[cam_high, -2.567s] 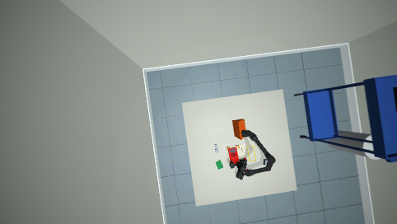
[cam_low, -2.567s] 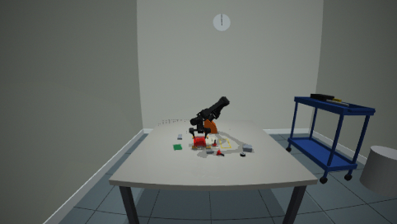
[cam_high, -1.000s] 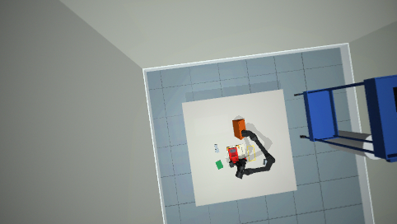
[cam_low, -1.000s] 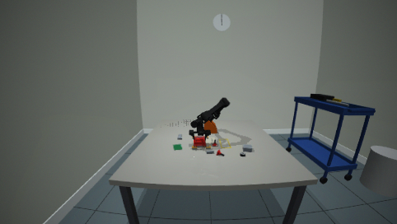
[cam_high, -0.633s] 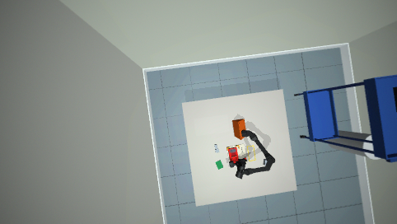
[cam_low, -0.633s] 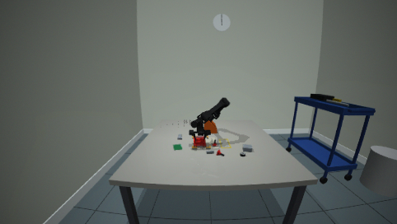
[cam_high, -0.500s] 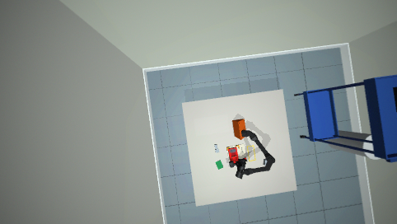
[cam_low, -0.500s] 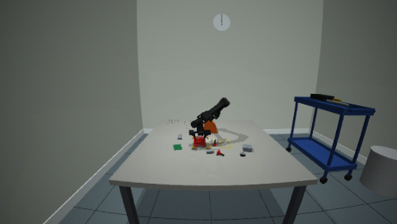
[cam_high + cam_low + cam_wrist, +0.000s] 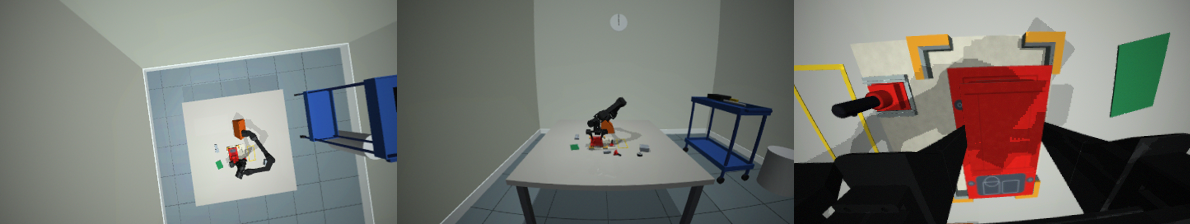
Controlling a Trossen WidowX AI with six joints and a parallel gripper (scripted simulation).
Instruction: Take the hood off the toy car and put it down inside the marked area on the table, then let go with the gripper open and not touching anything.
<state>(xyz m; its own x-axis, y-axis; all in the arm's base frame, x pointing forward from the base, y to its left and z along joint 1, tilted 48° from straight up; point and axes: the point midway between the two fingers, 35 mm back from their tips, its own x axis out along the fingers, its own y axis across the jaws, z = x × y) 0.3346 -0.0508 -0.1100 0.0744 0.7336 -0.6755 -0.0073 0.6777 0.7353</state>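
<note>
Tool (image 9: 1003, 150) fingers are clamped on the red hood (image 9: 1001, 130), which sits on the toy car (image 9: 233, 155) on the tabletop (image 9: 562, 173), so you have yet to lift, place inside the yellow marked area (image 9: 824, 107) and release

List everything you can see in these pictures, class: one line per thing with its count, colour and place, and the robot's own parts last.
hood: one, red, on the toy car, between the pincer's fingers
corner brackets: orange and grey, around the car
yellow outline: one, on the table beside the car
green rectangle: one, flat on the table on the car's other side
table: one, pale top, room centre
orange block: one, at the arm's base
cart: one, blue, beside the table
clock: one, white, back wall
arm: one, black
pincer: one, black, shut on the hood
</note>
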